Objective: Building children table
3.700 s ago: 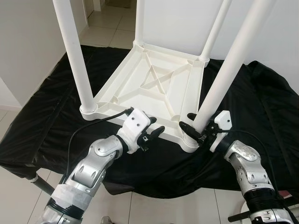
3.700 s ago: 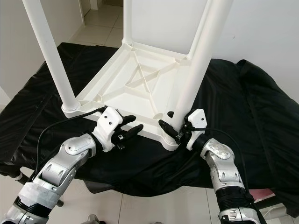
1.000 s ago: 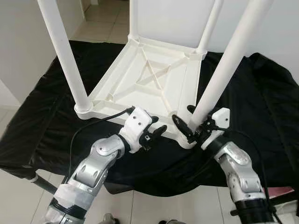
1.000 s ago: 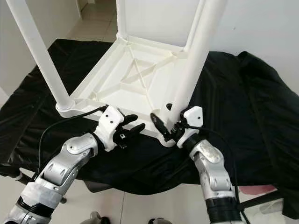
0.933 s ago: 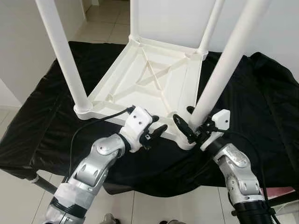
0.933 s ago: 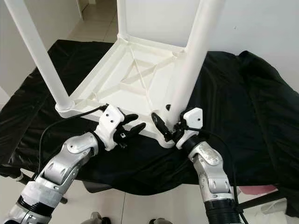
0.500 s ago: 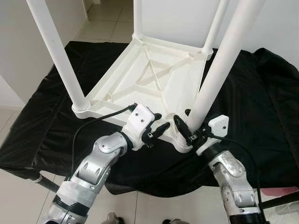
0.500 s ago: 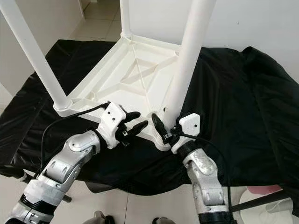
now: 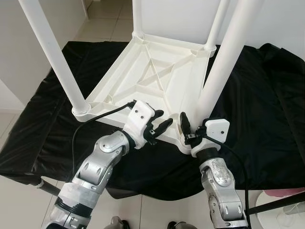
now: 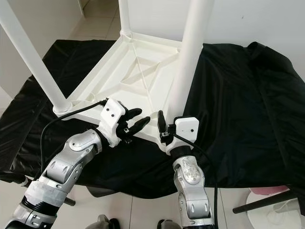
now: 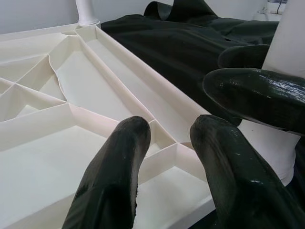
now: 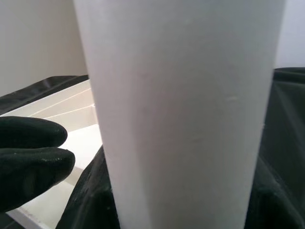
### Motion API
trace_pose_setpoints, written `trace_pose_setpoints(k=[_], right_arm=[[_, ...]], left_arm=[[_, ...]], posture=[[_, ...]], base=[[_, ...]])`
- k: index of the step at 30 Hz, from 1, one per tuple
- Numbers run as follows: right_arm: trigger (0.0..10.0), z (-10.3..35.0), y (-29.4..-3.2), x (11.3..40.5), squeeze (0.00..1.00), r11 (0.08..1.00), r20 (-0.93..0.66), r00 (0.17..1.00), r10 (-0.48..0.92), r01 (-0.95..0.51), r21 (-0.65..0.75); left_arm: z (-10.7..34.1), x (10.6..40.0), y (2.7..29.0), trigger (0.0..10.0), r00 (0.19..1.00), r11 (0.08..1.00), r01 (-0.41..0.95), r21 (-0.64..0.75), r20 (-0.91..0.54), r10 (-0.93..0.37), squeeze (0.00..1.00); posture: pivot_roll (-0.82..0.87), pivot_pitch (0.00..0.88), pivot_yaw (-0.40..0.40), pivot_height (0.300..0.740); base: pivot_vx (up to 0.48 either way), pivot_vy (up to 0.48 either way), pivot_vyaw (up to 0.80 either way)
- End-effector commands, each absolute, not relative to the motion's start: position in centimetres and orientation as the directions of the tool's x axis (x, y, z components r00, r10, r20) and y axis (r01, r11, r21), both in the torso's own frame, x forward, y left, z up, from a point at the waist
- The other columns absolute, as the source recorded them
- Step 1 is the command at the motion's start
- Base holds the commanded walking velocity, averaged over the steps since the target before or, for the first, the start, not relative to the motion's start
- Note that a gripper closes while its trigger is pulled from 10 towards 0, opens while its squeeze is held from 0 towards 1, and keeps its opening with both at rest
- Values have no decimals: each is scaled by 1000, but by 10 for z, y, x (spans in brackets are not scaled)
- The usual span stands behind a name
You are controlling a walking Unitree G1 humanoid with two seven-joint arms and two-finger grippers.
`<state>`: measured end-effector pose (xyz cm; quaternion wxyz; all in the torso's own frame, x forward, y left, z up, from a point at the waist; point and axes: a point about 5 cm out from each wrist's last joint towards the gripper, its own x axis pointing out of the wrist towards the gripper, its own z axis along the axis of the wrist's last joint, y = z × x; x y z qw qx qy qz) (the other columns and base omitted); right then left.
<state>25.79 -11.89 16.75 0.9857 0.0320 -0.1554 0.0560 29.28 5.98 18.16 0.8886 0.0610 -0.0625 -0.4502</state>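
The white plastic children's table (image 9: 157,78) lies upside down on a black cloth, its legs pointing up. My right gripper (image 9: 191,125) is at the foot of the near right leg (image 9: 219,62). It is shut on that leg, one finger (image 9: 182,123) on the leg's left side and the other hidden behind it. In the right wrist view the leg (image 12: 186,109) stands very close. My left gripper (image 9: 161,119) hovers open over the tabletop's near edge, just left of that leg, with nothing between its fingers (image 11: 119,176).
The black cloth (image 9: 257,109) covers a low surface and hangs over its edges. The near left leg (image 9: 55,57) and two far legs (image 9: 137,19) rise on the other corners. Tiled floor lies around, with a white round object (image 9: 286,210) at lower right.
The camera has shifted. My right arm has swung in under the leg and now meets it from the near side. The left gripper has edged closer to the leg and is still open.
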Motion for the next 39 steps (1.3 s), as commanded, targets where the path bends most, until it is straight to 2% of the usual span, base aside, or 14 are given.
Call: trace_pose_setpoints(k=[1, 39], right_arm=[[10000, 155, -121, 258, 0, 994, 237, 970, 46, -67, 81], [10000, 157, -106, 264, 0, 992, 237, 968, 86, -104, 65]], left_arm=[[182, 294, 61, 10000, 561, 560, 813, 159, 43, -827, 0], [184, 295, 65, 10000, 574, 571, 804, 165, 37, -818, 0]], posture=[[-151, 147, 64, 740], [-121, 137, 49, 740]], base=[[0, 0, 0], [0, 0, 0]])
